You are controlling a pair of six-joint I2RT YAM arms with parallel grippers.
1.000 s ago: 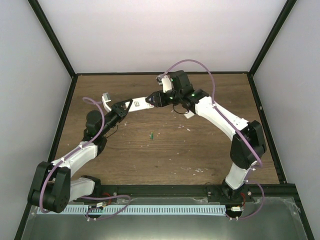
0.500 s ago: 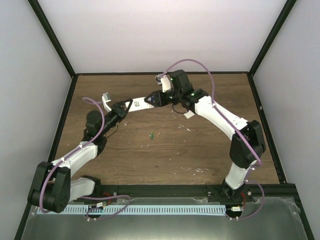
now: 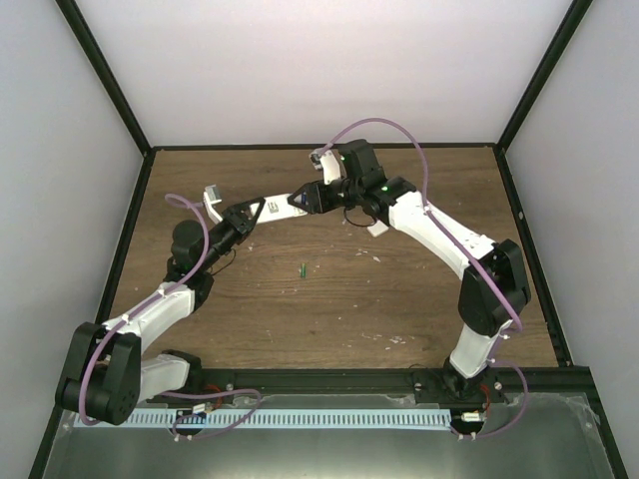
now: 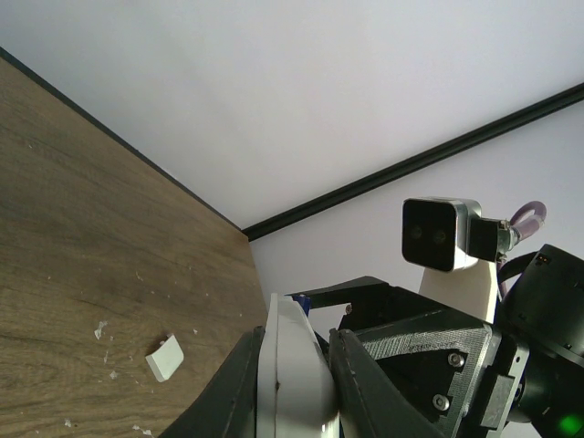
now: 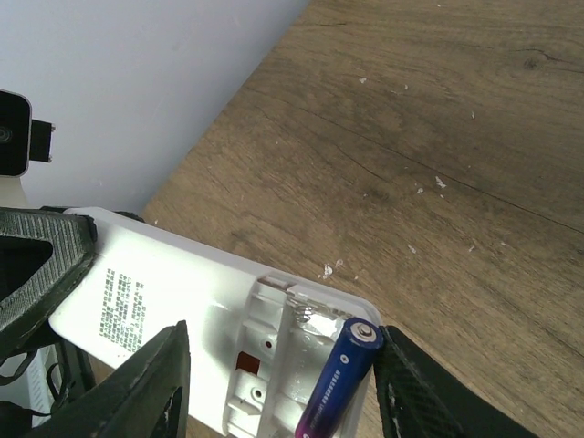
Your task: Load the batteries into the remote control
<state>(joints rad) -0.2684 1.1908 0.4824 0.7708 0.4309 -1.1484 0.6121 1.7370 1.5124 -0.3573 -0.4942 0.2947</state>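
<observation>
My left gripper (image 3: 255,212) is shut on the white remote control (image 3: 278,205) and holds it above the table; its fingers (image 4: 242,383) clamp the remote's front and back faces. In the right wrist view the remote's back (image 5: 164,292) faces up with the battery bay uncovered. The purple battery (image 5: 342,383) lies tilted in the bay, its tip against one finger (image 5: 424,392). My right gripper (image 5: 278,392) is open, its jaws straddling the remote's end (image 3: 302,200). The green battery (image 3: 302,267) lies on the table.
A small white squarish plastic piece (image 3: 376,229) lies on the wooden table under the right arm and shows in the left wrist view (image 4: 165,357). White walls with black frame rails enclose the table (image 3: 429,299).
My right gripper has edged slightly left along the remote's end. The left arm and the green battery have not moved.
</observation>
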